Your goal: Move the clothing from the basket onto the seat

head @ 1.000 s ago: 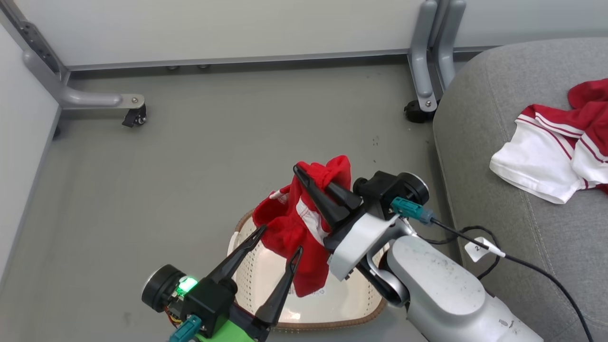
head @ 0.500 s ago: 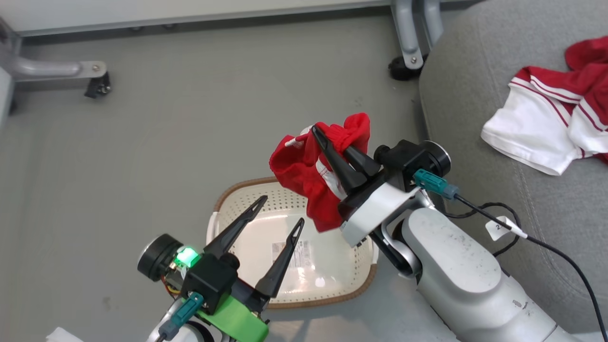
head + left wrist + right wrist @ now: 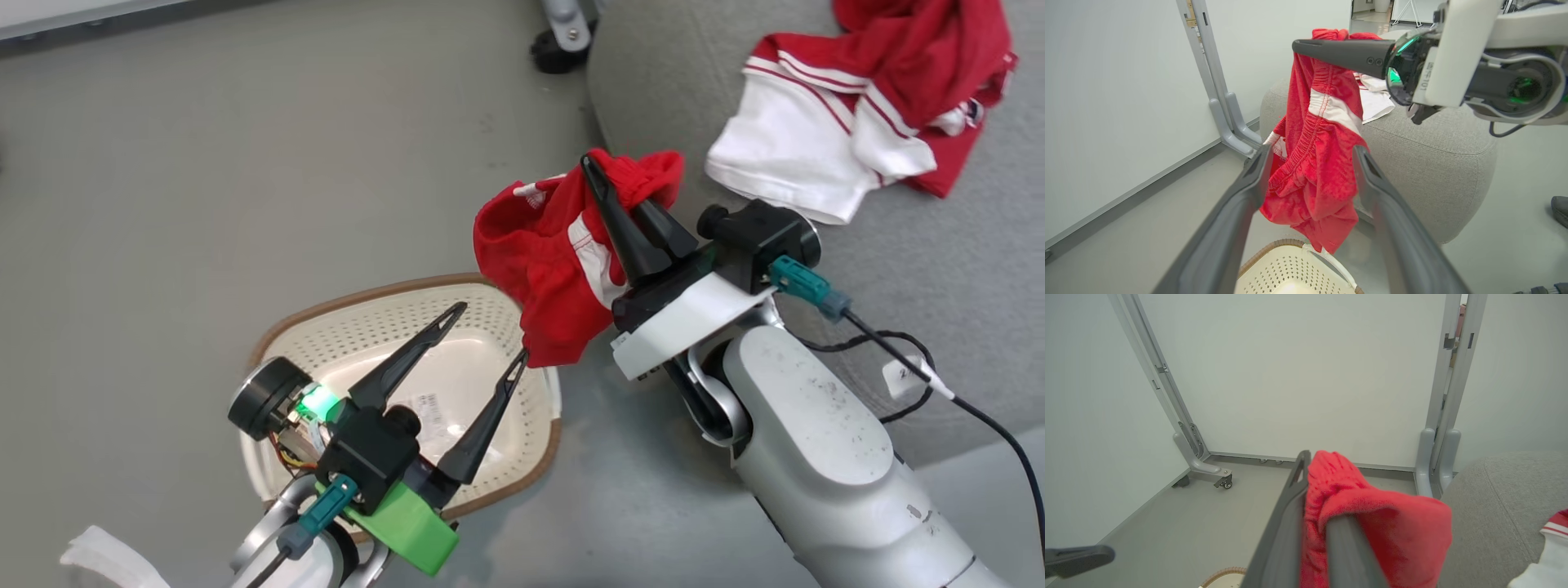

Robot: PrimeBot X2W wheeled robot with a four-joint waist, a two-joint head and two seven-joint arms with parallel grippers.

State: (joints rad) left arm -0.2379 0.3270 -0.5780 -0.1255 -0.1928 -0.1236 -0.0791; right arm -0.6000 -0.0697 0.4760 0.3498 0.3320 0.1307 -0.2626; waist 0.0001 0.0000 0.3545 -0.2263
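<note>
- Right gripper [image 3: 620, 200]: fingers pressed together on a bunched edge of the red garment [image 3: 543, 253]. The garment hangs from them in the air over the floor [image 3: 204, 163], between the basket [image 3: 343, 296] and the seat [image 3: 939, 269].
- Left gripper [image 3: 490, 331]: fingers spread wide and holding nothing, poised over the basket. In the head view one fingertip lies just beside the garment's lowest fold.
- Other clothing: a white-panelled garment [image 3: 784, 155] with red stripes lies crumpled on the seat. The part of the basket's floor that shows carries no fabric, so the carried piece is probably the last one.
- Risk, slipping: the hold takes in a small gathered bunch near the finger ends, and most of the cloth hangs free. A quick swing could pull it loose and drop it on the floor, short of the seat.
- Risk, snagging: if carried across too low, the trailing fold could catch the left fingertip or drag on the seat's rounded edge. The black cable [image 3: 988, 425] at the right wrist lies by the cushion and could also hook.
- Left wrist view: gives the garment's full hanging length, its white band, and its lowest point above the basket rim, all of which the head view foreshortens.
- Right wrist view: gives the pinch itself, with cloth squeezed between the two fingers and draped over one. The hanging length is hidden below.
- Head view: gives the plan layout, with basket, carried garment and seat in a row.
</note>
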